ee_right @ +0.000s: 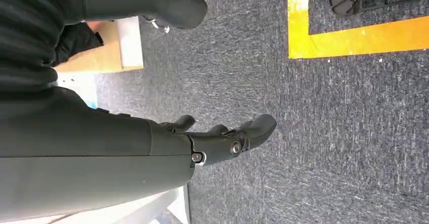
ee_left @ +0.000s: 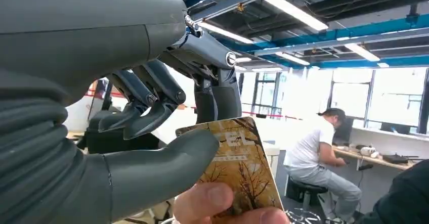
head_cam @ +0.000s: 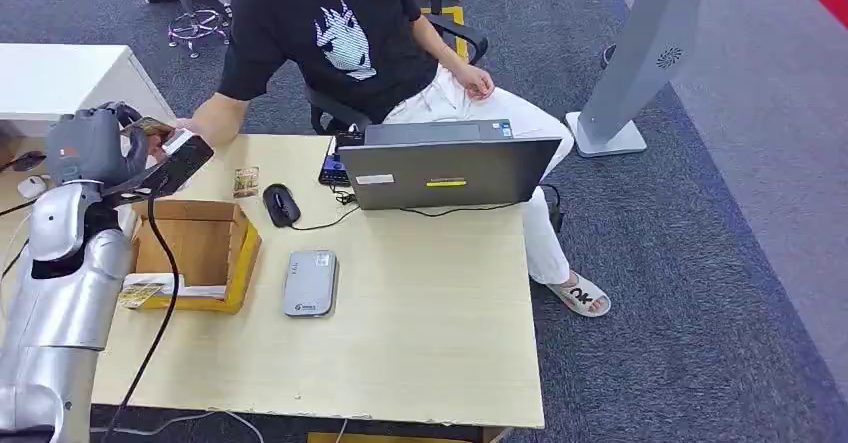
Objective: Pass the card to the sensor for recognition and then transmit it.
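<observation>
Left hand (head_cam: 100, 143) is raised over the table's (head_cam: 420, 343) far-left corner, thumb (ee_left: 167, 163) pressed on the face of the card (ee_left: 243, 168), dark fingers (ee_left: 146, 102) curled apart from it. A person's hand (head_cam: 185, 128) reaches in from the far side; their fingertips (ee_left: 217, 201) pinch the same card at its lower edge, so both hold it. Card is brown-gold with a bare-tree print, tilted.

The sensor (head_cam: 308, 283), a flat grey reader, lies on the table just right of the cardboard box (head_cam: 195, 248), nearer than the mouse (head_cam: 281, 205) and laptop (head_cam: 445, 168).

Right hand (ee_right: 222, 138) hangs over the grey carpet (ee_right: 329, 133), fingers loosely extended, nothing in it.
</observation>
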Robot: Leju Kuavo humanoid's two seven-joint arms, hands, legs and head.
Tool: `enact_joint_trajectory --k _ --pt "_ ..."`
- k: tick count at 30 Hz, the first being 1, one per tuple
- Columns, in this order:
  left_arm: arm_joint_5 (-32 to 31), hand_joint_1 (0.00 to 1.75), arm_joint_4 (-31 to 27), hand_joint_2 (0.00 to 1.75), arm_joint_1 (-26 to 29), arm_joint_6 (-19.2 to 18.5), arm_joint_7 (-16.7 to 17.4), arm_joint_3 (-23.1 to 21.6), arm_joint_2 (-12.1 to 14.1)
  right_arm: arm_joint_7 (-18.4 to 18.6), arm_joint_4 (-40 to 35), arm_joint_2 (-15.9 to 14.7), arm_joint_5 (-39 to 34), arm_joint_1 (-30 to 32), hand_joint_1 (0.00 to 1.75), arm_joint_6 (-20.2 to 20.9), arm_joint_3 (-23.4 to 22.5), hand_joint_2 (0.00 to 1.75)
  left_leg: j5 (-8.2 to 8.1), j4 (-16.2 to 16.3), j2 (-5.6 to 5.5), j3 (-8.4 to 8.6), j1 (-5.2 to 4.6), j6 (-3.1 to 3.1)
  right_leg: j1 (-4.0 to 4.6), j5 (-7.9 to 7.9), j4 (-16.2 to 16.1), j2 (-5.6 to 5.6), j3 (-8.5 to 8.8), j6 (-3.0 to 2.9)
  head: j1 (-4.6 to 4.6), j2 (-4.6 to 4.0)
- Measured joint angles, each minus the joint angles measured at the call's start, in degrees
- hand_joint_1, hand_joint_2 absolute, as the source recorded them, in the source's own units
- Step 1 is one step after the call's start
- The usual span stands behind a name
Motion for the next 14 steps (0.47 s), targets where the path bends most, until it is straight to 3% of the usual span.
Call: enact_joint_trajectory --k 14 --pt "0.0 1.75 0.8 1.75 -0.2 0.0 0.0 0.0 0.0 0.0 0.0 0.0 0.0 0.0 0.00 0.0 0.0 1.75 0.00 0.0 0.00 -0.01 0.01 0.00 0.00 0.00 0.0 0.00 -0.01 0.00 0.02 0.00"
